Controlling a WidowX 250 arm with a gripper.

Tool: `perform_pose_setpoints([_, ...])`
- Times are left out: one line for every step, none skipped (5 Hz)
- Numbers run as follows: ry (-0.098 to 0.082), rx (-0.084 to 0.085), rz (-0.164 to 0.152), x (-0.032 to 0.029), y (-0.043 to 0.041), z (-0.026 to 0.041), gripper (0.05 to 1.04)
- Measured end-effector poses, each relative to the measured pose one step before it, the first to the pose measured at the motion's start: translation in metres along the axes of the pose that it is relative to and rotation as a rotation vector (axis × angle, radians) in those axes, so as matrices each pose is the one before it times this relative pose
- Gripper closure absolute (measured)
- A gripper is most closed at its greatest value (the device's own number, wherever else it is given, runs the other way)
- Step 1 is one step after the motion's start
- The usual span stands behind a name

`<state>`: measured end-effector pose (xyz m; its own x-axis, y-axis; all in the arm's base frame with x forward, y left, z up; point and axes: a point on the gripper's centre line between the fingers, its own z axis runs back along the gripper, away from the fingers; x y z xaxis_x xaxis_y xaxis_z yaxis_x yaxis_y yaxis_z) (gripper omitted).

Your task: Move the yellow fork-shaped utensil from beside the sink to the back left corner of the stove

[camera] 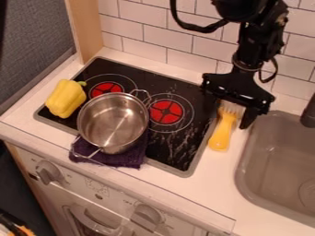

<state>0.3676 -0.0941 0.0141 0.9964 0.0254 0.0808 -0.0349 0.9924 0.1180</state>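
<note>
Oven front (pixel 117 203) nearest, two knobs (pixel 148 215) on it. Stove (pixel 175 159) above: pot (pixel 113 123) sits toward the front, cloth (pixel 126 159) partly under it and over the stove's front edge. Yellow pepper (pixel 66 98) at the stove's left side, just beside the pot. Red burner marks (pixel 166 112) behind and right of the pot. Brush (pixel 222 134) on the counter (pixel 212 184) between stove and sink (pixel 243 173), yellow handle toward camera, bristles up by the gripper (pixel 232 115). Gripper released, fingers apart around the bristle end, pointing down. Tiled wall (pixel 154 34) behind.
</note>
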Motion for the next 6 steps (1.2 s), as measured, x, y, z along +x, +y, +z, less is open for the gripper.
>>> perform_pose_setpoints([0.0239,0.0076,0.0131,-0.00513,0.00696,-0.00505,0.083])
perform_pose_setpoints([0.0151,-0.0181,0.0236,-0.00297,0.00219,-0.00375,0.143])
perform_pose_setpoints([0.0022,-0.0020,-0.0104,-0.00431,0.00020,-0.00264,0.420])
perform_pose_setpoints([-0.0045,-0.0091,-0.0022,-0.00112,0.00463,0.00099,0.685])
perform_pose_setpoints([0.0057,-0.0207,-0.0151,-0.00192,0.00685,0.00477,0.705])
perform_pose_setpoints([-0.0557,-0.0316,0.0539,0.01558,0.03236,0.03336,0.705])
